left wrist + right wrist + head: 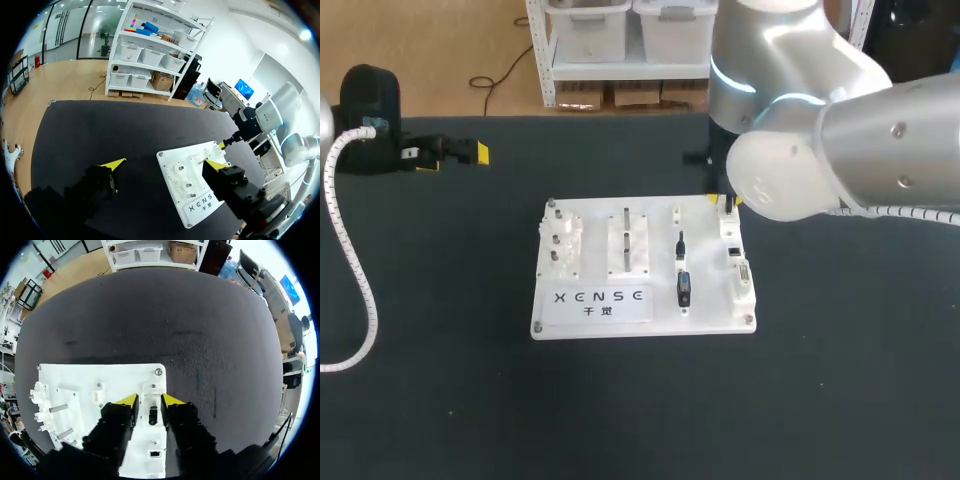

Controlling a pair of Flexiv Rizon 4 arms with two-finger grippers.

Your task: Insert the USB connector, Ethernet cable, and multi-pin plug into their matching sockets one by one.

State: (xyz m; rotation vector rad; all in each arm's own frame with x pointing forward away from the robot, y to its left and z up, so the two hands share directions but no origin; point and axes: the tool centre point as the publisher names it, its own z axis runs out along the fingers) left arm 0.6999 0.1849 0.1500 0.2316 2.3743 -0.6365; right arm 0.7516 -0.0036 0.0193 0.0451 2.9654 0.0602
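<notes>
**Poised at the far corner**
Holds right gripper (150, 401) narrowly parted astride a small dark plug (152, 415) at the far right corner of the white board (595, 305), not touching. Leaves multi-pin plug (683, 288) and slim black connector (680, 245) mid-board, left gripper (445, 153) wide over the table (820, 390), well apart

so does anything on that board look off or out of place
Nothing stands out. The white board lies flat on the table, the thick black plug and the thin plug lie straight in one line, and nothing looks tipped or broken. The right gripper sits over the board's far corner.
</notes>
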